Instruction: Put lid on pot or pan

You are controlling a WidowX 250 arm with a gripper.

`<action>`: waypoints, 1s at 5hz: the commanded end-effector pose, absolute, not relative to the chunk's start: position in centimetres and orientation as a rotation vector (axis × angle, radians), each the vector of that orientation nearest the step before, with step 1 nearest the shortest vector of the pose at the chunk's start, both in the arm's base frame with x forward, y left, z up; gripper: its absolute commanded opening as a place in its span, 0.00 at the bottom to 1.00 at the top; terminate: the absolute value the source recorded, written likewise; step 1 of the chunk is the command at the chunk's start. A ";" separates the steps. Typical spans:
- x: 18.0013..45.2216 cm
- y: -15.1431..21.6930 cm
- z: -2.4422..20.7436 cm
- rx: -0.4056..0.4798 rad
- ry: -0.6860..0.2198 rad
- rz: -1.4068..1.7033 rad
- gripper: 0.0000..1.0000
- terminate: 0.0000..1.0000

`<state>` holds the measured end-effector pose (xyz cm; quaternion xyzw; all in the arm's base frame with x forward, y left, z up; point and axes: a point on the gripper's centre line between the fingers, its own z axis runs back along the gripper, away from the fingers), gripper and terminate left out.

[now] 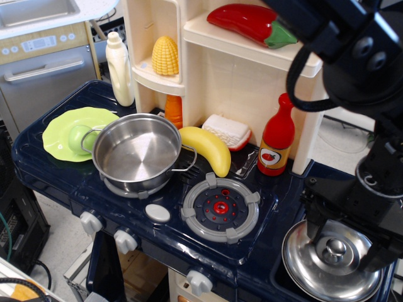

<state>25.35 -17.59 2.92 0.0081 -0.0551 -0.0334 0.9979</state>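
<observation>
The steel pot (135,151) stands open and empty on the left burner of the toy stove. The domed steel lid (313,267) lies in the sink recess at the bottom right, its round knob (333,249) showing. My gripper (345,242) hangs directly over the lid. It is open, with one dark finger (317,219) left of the knob and the other (380,253) to its right, apart from the knob. The arm hides the lid's far edge.
A banana (208,148) lies right of the pot, by the grey right burner (220,207). A red sauce bottle (277,135) stands behind the burner. A lime-green plate (58,139) lies left of the pot. A white bottle (119,60) stands left of the shelves, which hold corn (165,55) and a red pepper (249,22).
</observation>
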 end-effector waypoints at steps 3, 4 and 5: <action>23.7 -17.7 7.6 0.038 -0.050 -0.026 0.00 0.00; 23.8 -15.7 10.3 0.201 -0.062 -0.040 0.00 0.00; 25.0 -11.0 10.9 0.260 -0.068 -0.120 0.00 0.00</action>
